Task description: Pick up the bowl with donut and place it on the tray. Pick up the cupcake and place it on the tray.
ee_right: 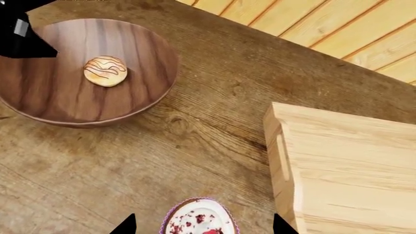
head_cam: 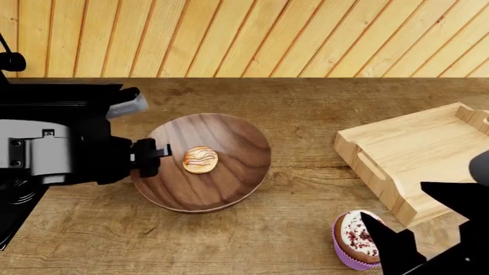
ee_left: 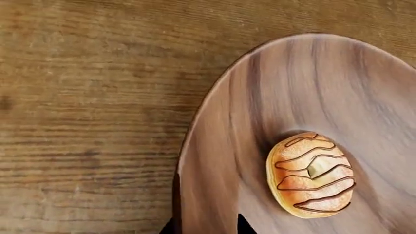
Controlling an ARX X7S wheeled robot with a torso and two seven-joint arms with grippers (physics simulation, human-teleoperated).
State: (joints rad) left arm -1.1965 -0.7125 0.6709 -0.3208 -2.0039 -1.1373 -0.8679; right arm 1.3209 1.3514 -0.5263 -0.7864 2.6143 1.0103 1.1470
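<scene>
- Nearest the robot, at the table's front edge, the cupcake stands upright in its purple pleated wrapper, white frosting flecked with dark red.
- Over it hangs the right gripper; its two dark fingertips show spread wide in the right wrist view, one on either side of the cupcake, apart from it and gripping nothing.
- Just beyond the cupcake and to its right, the pale-wood tray lies at an angle on the table, a cut-out handle slot showing in its near end wall (its floor holds nothing).
- Further left, about mid-table, sits the dark walnut bowl, wide and shallow, flat on the wooden table.
- Inside it, the glazed donut with dark drizzle stripes rests close to the centre of the bowl's floor.
- At the bowl's left rim is the left gripper; in the left wrist view its dark tips just show either side of the bowl's rim, one outside and one inside, but whether they press on the wood I cannot tell.
- Farthest back, a wall of slanted light wooden planks rises behind the table.
</scene>
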